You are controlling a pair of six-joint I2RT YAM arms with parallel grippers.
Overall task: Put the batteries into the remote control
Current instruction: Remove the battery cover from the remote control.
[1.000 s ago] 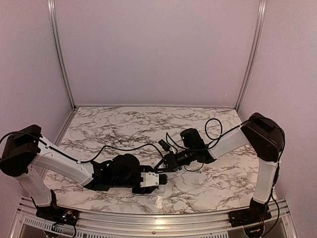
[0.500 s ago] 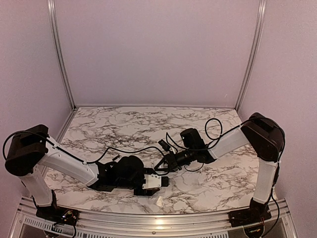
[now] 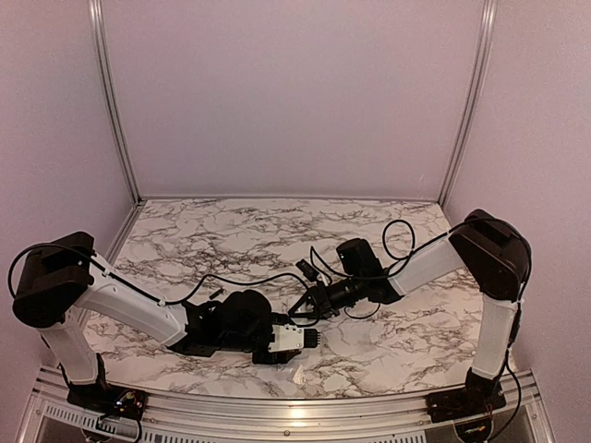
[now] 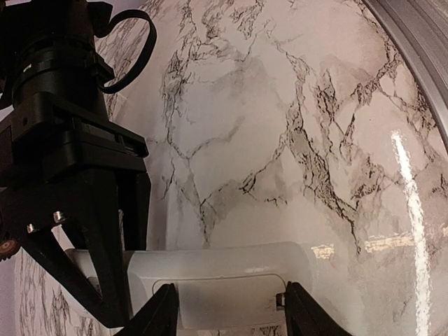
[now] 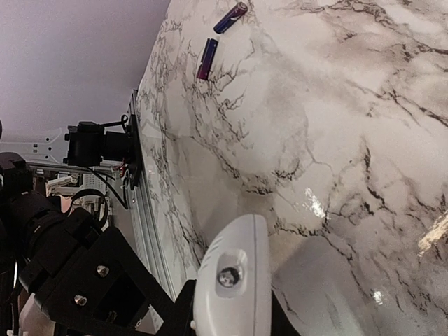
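Nearest to the arm bases, the left gripper [image 4: 227, 316] is about half open at the remote control [image 4: 224, 269]. In the left wrist view its two dark fingers [image 4: 162, 311] stand one at each end of the panel on the white body. The remote is held low over the counter [image 3: 231, 231], close to the front edge, and I cannot tell whether it touches the surface.

Just beyond it, the right gripper [image 3: 303, 316] points toward the left gripper and meets one end of the remote. Its black fingers are at that end, but I cannot tell if they really clamp it or only stand around it. In the right wrist view the rounded white end of the remote shows a small screw [image 5: 229, 278].

Farther away, the batteries [image 5: 208, 59] lie flat on the marble-patterned counter, well apart from the remote and from both grippers. They are near each other without touching, roughly in one line, each dark with a paler end.

Behind the right arm a black cable [image 3: 399, 238] makes a loop above the counter. At the far side stands a pale lilac wall [image 3: 295, 92].
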